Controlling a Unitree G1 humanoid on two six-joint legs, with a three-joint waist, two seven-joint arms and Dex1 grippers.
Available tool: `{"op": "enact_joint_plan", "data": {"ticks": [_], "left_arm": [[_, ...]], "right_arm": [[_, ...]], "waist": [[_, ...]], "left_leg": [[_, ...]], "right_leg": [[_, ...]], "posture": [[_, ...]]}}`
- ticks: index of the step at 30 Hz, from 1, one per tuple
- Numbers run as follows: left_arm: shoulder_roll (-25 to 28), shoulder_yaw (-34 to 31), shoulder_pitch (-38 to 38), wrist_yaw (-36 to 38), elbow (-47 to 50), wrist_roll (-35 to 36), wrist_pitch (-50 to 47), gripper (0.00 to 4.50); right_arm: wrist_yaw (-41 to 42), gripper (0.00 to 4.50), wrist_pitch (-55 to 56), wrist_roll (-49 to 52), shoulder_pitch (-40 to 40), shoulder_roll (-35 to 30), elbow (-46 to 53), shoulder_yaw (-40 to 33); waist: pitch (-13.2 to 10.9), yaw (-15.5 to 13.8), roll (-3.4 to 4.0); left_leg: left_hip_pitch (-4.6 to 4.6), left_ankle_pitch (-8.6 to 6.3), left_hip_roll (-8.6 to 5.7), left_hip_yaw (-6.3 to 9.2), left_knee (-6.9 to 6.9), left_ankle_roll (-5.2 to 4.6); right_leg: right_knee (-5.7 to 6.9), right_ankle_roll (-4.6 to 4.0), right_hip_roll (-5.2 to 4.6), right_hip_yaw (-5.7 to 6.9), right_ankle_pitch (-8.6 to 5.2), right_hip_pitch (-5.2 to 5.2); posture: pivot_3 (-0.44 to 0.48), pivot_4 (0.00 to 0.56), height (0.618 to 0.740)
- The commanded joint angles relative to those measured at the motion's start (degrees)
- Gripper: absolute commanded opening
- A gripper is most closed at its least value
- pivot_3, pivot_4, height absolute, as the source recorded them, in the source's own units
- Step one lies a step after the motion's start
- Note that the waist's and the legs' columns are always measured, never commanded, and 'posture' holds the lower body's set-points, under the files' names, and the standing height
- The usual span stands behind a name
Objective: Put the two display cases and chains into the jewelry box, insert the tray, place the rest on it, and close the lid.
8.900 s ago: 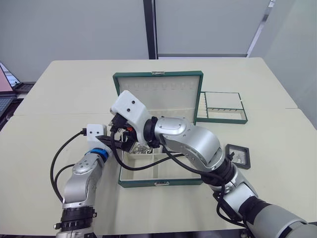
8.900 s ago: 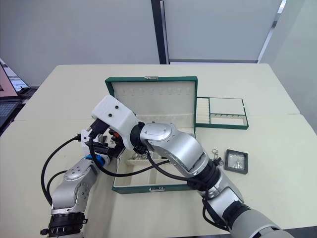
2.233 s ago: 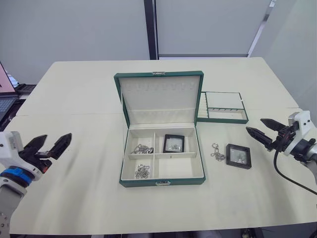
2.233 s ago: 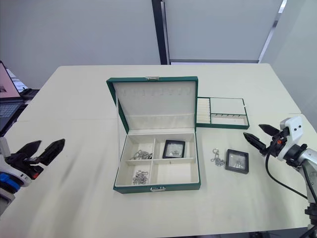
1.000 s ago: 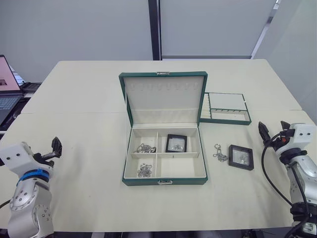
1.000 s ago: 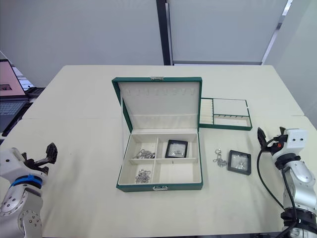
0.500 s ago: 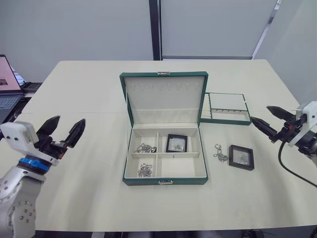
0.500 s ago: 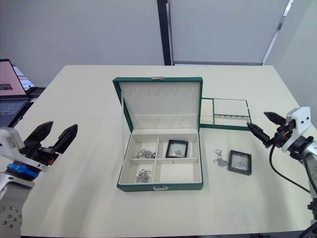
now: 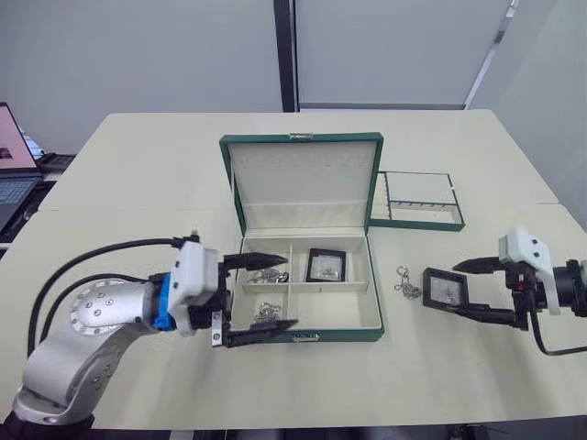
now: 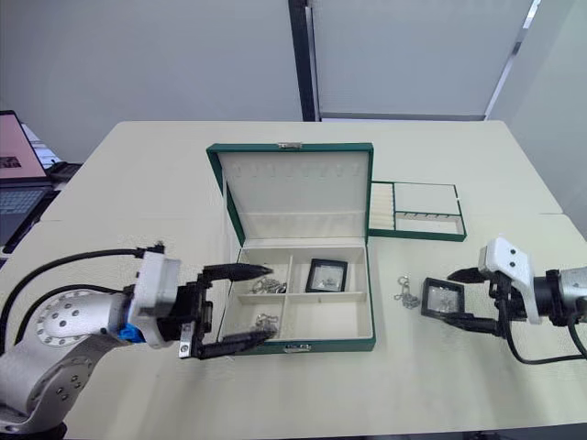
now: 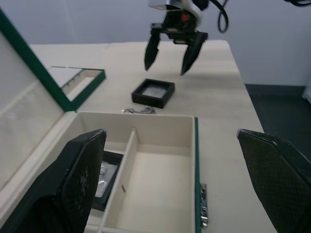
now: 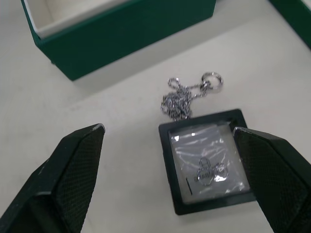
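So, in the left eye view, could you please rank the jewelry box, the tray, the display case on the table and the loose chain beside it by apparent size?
1. jewelry box
2. tray, though it sits farther from the camera
3. display case
4. chain

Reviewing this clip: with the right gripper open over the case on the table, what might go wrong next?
The loose chain lies right against the display case, so the open right gripper may snag or drag it while closing. The flat case may also slip out of the grasp. The left gripper, open over the jewelry box, could crowd the drop-off.
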State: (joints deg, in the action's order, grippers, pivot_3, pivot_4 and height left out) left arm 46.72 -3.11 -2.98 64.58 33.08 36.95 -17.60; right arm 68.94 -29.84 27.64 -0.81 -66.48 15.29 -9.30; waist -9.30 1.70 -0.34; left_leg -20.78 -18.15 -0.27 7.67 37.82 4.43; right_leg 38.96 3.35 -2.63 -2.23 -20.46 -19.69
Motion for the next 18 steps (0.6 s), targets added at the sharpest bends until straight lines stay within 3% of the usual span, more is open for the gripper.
{"op": "enact_joint_plan", "data": {"ticks": [1,5,7,11,18], "left_arm": [[-0.6,3.0,-2.0,3.1,-2.3,-3.0,3.6,4.47],[-2.9,5.2,-4.8,2.8,-4.3,-4.4,4.5,4.5],[-3.7,5.8,-5.8,2.4,-4.8,-4.9,4.5,4.5],[-5.1,6.1,-6.9,1.4,-4.8,-4.6,3.6,4.5],[-5.5,6.3,-6.8,1.2,-4.8,-5.3,3.5,4.5]], "right_arm": [[-1.6,4.5,1.7,-3.2,0.5,0.4,2.0,1.3],[-4.1,4.32,1.7,-6.0,-0.6,1.9,1.4,3.6],[-4.3,3.91,1.8,-6.7,-1.0,2.5,1.0,4.3],[-4.2,2.62,2.7,-8.2,-0.8,2.9,0.5,5.2],[-4.2,2.62,4.1,-9.9,-0.8,3.6,-0.2,6.0]], "waist": [[0.0,0.0,-0.01],[0.0,0.0,-0.03],[0.0,-0.1,-0.03],[0.0,0.0,-0.03],[0.0,0.0,-0.03]], "left_leg": [[0.0,-0.01,0.0,-0.01,0.01,-0.01],[-0.01,-0.1,-0.02,0.02,0.04,-0.19],[-0.02,-0.1,-0.03,0.03,0.05,-0.18],[-0.02,-0.09,-0.03,0.03,0.07,-0.17],[-0.01,-0.09,-0.03,0.05,0.07,-0.17]], "right_leg": [[-0.01,0.0,0.0,-0.03,0.0,0.0],[-0.01,0.0,-0.01,0.0,0.0,0.01],[-0.01,0.0,-0.01,0.01,0.0,0.02],[-0.01,0.01,-0.02,0.01,0.0,0.02],[0.0,0.01,-0.02,0.01,0.0,0.03]], "posture": [[0.0,0.15,0.74],[0.0,0.15,0.74],[0.0,0.15,0.74],[0.0,0.15,0.74],[0.0,0.15,0.74]]}}
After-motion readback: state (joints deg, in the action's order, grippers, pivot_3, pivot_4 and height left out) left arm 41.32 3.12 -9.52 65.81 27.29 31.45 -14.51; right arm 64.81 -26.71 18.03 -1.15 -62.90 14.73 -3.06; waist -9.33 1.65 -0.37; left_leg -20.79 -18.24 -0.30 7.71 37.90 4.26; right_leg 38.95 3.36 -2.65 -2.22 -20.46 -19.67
